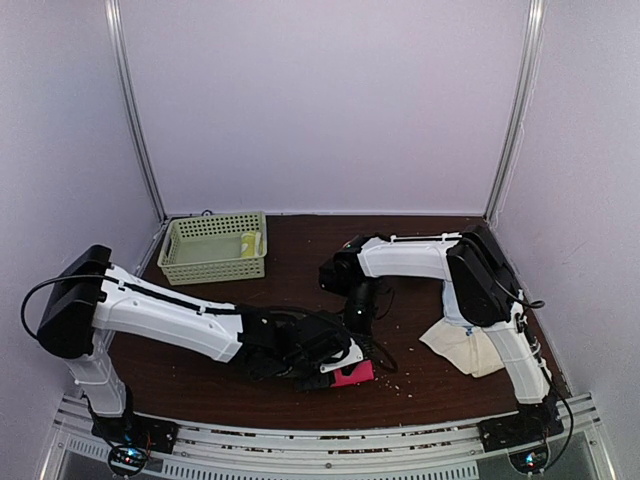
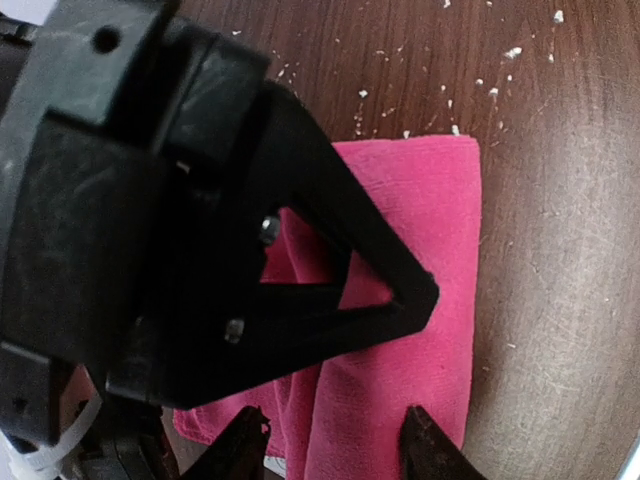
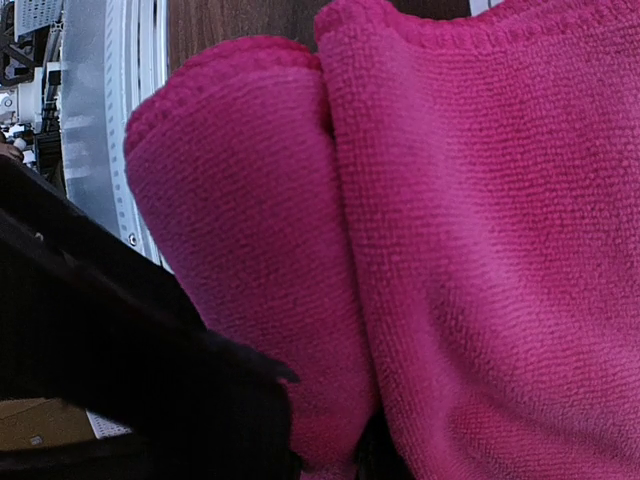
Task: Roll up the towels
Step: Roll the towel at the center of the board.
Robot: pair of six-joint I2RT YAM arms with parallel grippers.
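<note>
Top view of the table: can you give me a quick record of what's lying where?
front centre: bright pink soft cloth towel, folded
right side: cream cloth towel, rumpled, near the edge
far left: green plastic mesh basket, small yellow roll inside, likely a towel
surface: dark brown wooden table, pale crumbs scattered

- Top: high, nearside of pink towel (image 1: 352, 375), facing down and forward, far.
- Left wrist: just above it, facing down.
- Right wrist: up against it, cloth filling view.
- All share it.
</note>
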